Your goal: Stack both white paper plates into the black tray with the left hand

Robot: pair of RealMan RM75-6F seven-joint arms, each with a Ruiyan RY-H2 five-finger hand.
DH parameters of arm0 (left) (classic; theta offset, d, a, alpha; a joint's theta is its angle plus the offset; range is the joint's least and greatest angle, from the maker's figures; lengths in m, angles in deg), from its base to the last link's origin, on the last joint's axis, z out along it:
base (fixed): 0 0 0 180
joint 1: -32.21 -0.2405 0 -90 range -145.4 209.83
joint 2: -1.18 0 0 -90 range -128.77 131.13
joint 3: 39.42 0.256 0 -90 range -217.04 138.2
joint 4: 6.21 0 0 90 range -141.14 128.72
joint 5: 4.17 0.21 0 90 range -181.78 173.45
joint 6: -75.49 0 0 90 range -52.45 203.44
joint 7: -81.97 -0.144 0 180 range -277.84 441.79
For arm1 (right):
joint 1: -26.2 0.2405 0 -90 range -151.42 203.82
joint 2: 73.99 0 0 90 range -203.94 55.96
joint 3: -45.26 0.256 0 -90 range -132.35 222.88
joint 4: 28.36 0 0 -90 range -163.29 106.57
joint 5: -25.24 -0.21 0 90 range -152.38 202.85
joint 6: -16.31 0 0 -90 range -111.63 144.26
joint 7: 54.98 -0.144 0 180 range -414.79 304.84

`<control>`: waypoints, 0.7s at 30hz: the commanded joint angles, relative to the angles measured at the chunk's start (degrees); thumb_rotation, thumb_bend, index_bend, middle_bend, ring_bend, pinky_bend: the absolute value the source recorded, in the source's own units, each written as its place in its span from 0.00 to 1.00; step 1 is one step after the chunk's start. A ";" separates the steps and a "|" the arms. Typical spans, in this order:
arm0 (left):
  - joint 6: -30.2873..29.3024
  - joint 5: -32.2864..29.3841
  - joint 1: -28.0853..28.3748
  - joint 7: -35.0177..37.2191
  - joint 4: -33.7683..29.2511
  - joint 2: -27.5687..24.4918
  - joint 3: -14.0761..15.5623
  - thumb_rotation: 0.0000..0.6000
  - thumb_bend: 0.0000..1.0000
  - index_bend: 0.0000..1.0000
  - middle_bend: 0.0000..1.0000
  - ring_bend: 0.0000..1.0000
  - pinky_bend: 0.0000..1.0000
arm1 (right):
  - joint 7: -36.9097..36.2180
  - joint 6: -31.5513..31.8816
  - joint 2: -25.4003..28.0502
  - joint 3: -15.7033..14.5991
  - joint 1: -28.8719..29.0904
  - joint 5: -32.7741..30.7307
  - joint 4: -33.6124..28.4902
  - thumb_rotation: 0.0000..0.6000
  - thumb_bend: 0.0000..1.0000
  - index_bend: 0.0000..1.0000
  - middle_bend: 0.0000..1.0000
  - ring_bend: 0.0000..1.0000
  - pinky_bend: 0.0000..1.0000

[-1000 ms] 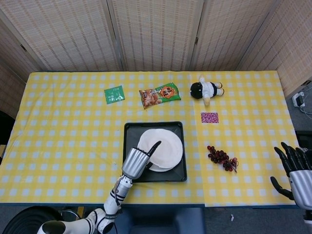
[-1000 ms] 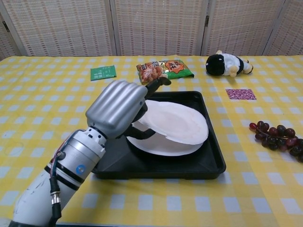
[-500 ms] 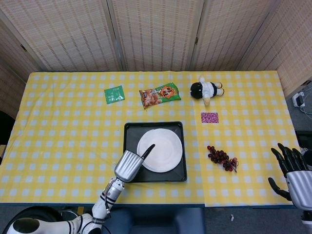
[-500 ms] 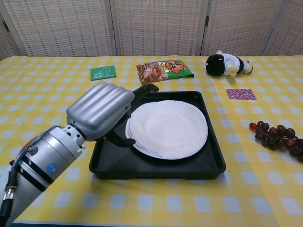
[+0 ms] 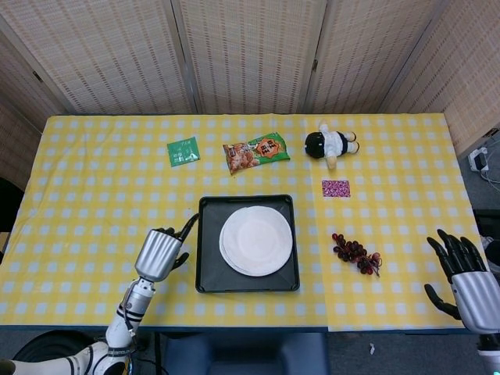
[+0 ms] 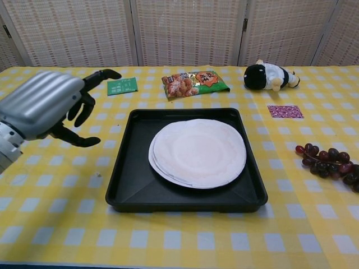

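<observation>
Two white paper plates (image 5: pixel 256 240) (image 6: pixel 197 152) lie stacked, slightly offset, inside the black tray (image 5: pixel 208 275) (image 6: pixel 129 190) near the table's front middle. My left hand (image 5: pixel 160 251) (image 6: pixel 49 103) hovers just left of the tray, fingers spread and holding nothing, clear of the plates. At the front right corner my right hand (image 5: pixel 459 281) stays open with its fingers apart, seen only in the head view.
A bunch of dark grapes (image 5: pixel 356 253) (image 6: pixel 332 163) lies right of the tray. Behind the tray are a snack bag (image 5: pixel 255 151) (image 6: pixel 194 82), a green packet (image 5: pixel 183 151) (image 6: pixel 122 86), a plush doll (image 5: pixel 330 144) (image 6: pixel 270 75) and a small pink packet (image 5: pixel 336 188) (image 6: pixel 285 111).
My left hand let go of the upper plate, which settled flat on the lower one, and drew back leftward out of the tray. The right hand barely shifted.
</observation>
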 commanded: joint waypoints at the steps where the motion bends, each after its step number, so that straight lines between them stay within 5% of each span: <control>1: -3.44 -1.82 -5.04 4.69 -5.94 -8.41 0.77 1.00 0.18 0.14 0.35 0.25 0.28 | 0.51 -0.56 -0.51 0.02 0.45 0.21 0.04 1.00 0.37 0.00 0.00 0.00 0.00; 6: -7.97 -2.88 -9.86 4.65 -6.65 -14.24 1.34 1.00 0.18 0.08 0.13 0.02 0.02 | 1.83 -2.22 -1.65 0.06 1.35 -0.07 0.06 1.00 0.37 0.00 0.00 0.00 0.00; 12: -9.93 -6.85 -16.34 6.25 -12.85 -23.01 3.53 1.00 0.17 0.00 0.01 0.00 0.00 | 3.37 -3.63 -2.76 0.10 2.08 -0.57 0.31 1.00 0.37 0.00 0.00 0.00 0.00; 17: -8.87 -9.23 -20.80 12.29 -17.18 -27.35 6.25 1.00 0.18 0.00 0.00 0.00 0.00 | 4.00 -3.09 -3.11 0.44 1.92 -1.19 0.33 1.00 0.37 0.00 0.00 0.00 0.00; 21: -5.53 -11.16 -21.10 10.33 -18.83 -29.59 7.03 1.00 0.18 0.00 0.00 0.00 0.00 | 4.24 -2.78 -3.02 0.43 1.91 -1.03 0.22 1.00 0.37 0.00 0.00 0.00 0.00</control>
